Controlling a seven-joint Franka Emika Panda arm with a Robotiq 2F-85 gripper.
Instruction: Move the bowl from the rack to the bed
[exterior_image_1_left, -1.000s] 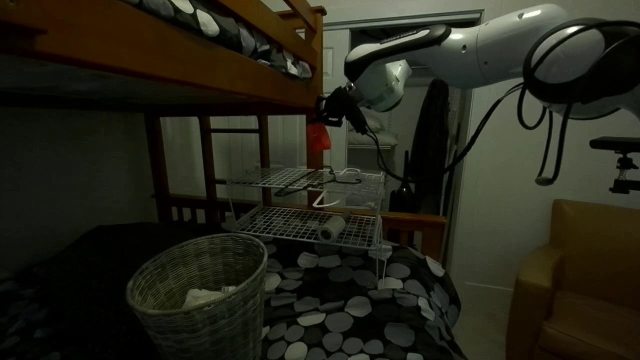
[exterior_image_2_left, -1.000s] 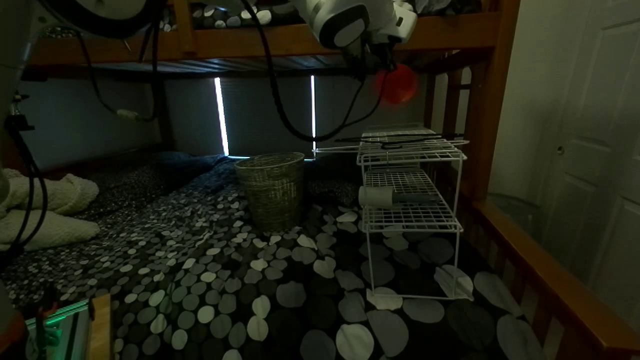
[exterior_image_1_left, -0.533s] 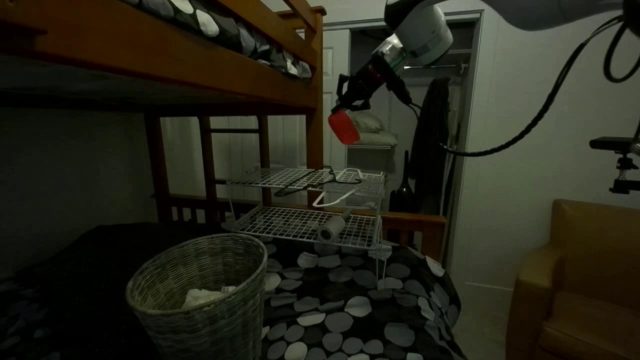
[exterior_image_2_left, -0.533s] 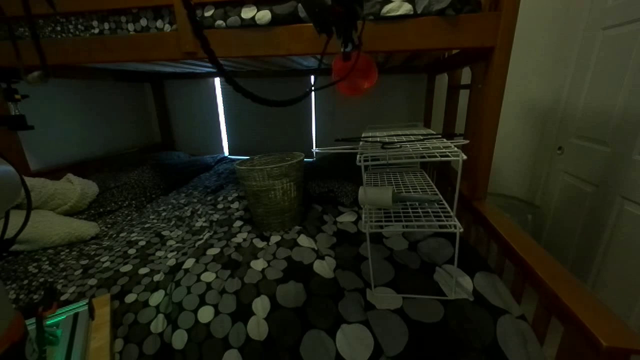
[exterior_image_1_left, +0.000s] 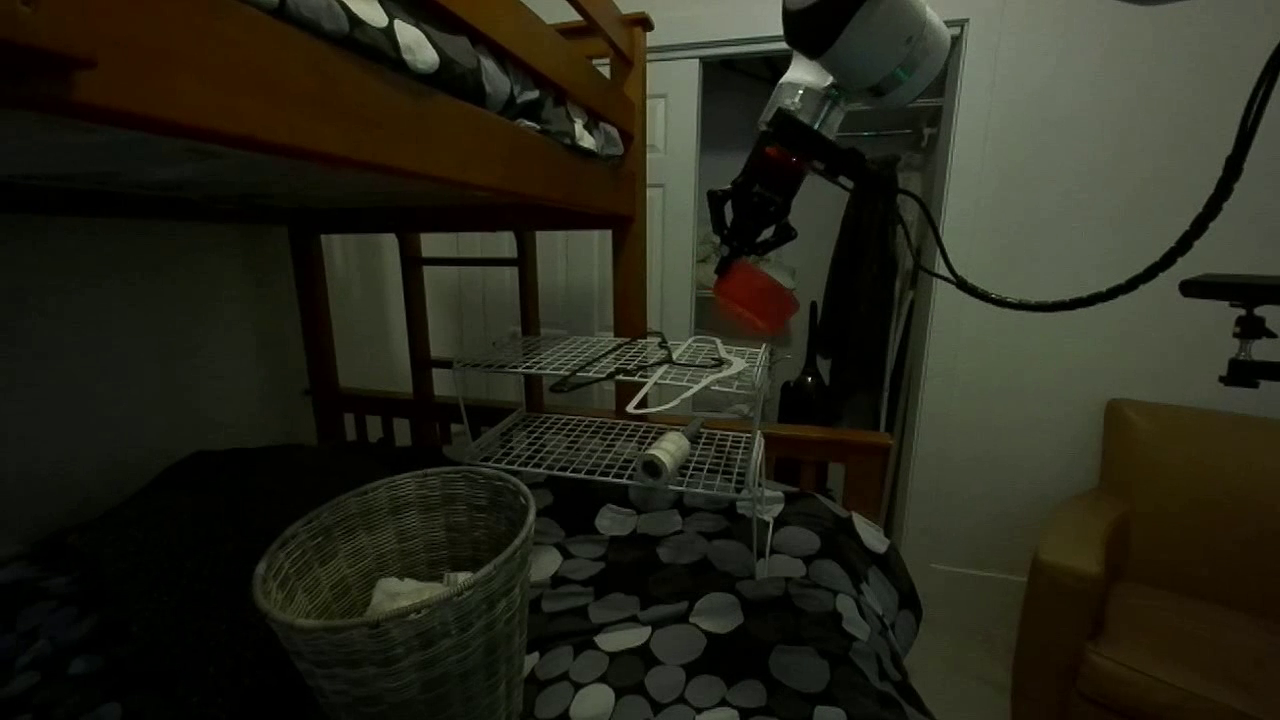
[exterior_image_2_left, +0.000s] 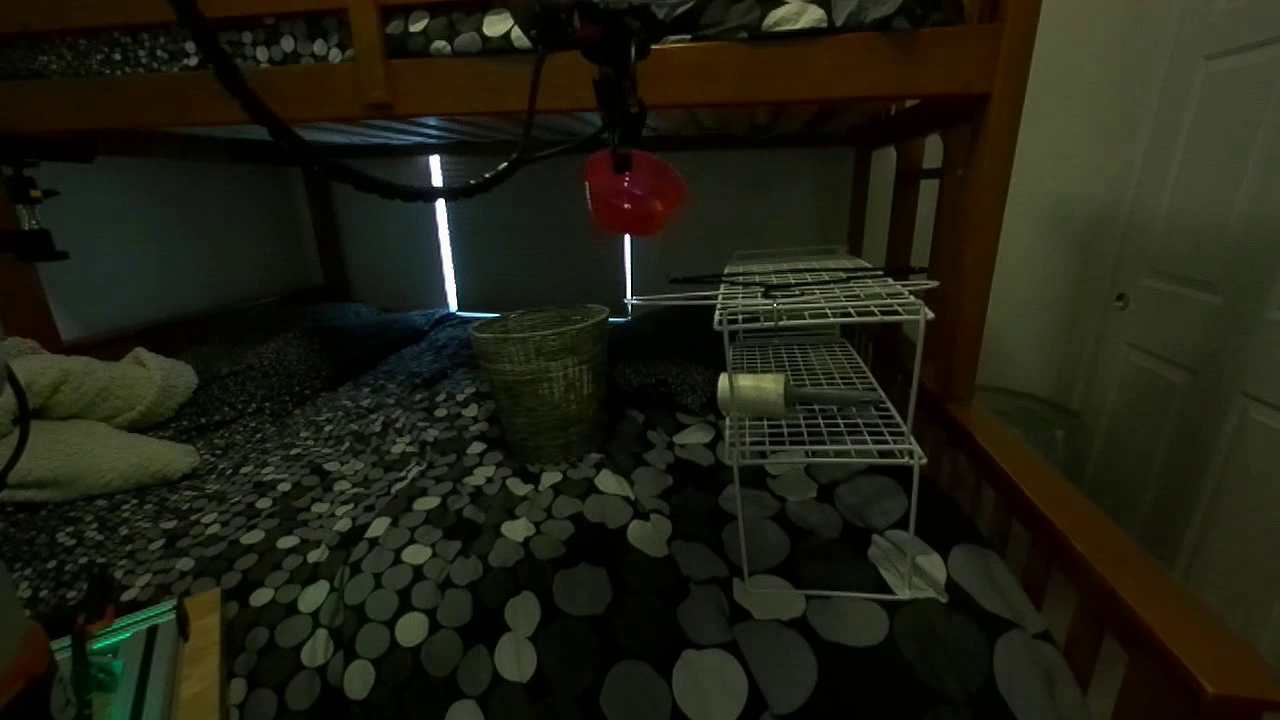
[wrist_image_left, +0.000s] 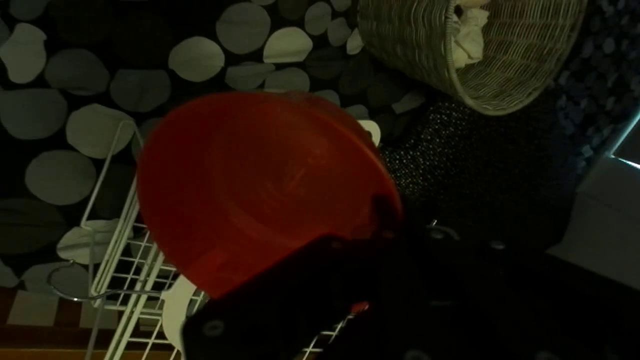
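The small red bowl (exterior_image_1_left: 757, 298) hangs tilted in the air, above and to one side of the rack. It also shows in an exterior view (exterior_image_2_left: 635, 203) and in the wrist view (wrist_image_left: 265, 185). My gripper (exterior_image_1_left: 728, 262) is shut on the bowl's rim and points down; its black fingers show dark in the wrist view (wrist_image_left: 385, 220). The white wire rack (exterior_image_1_left: 560, 443) stands on the bed and also shows in an exterior view (exterior_image_2_left: 830, 432). The bed (exterior_image_1_left: 690, 645) has a black cover with grey and white spots, seen below the bowl in the wrist view (wrist_image_left: 196, 59).
A wicker basket (exterior_image_1_left: 430, 640) with white cloth inside stands on the bed beside the rack (exterior_image_2_left: 545, 390). A black hanger (exterior_image_1_left: 600, 368) and a white hanger (exterior_image_1_left: 690, 378) lie on the rack's top tier, a lint roller (exterior_image_1_left: 665, 456) on its lower tier. The upper bunk rail (exterior_image_2_left: 500, 88) is overhead.
The gripper has carried the bowl away from over the rack, rightward in one exterior picture and leftward in the other. It dipped lower in the last half second, and the gripper has turned more downward.
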